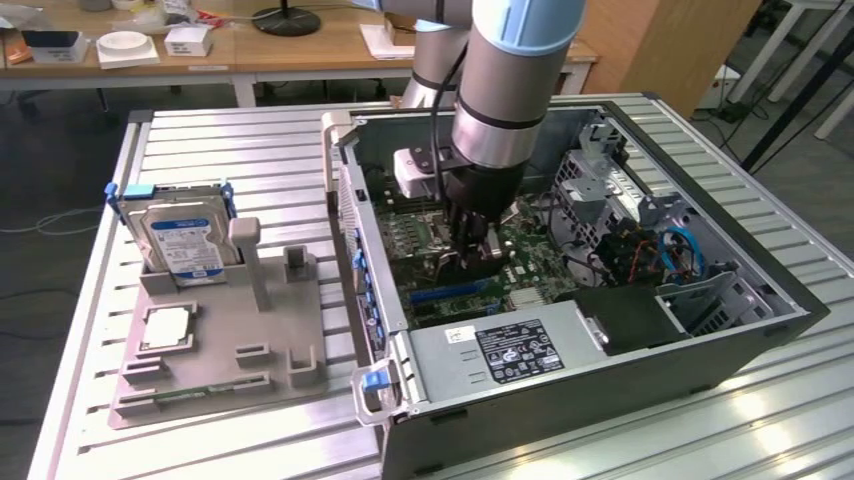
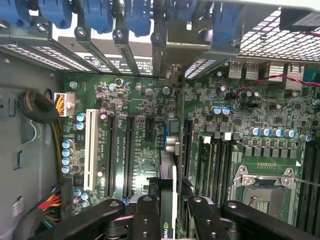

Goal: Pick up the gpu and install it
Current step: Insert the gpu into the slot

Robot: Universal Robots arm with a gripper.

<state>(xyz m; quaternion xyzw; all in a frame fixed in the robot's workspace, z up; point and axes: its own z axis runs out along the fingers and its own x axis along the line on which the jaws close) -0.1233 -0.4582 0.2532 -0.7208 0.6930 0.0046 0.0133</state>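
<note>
In the exterior view my gripper reaches down into the open computer case, just above the green motherboard. From the wrist view, the gripper is shut on the gpu, a thin dark card seen edge-on between the black fingers. The card stands upright over the blue slot of the motherboard, and its metal bracket end is at the case's rear slot openings. I cannot tell whether the card's lower edge touches the slot.
A white slot, black slots and the processor socket flank the card. The power supply and cables crowd the case. On the exterior view's left, a grey fixture carries a hard drive and a processor chip.
</note>
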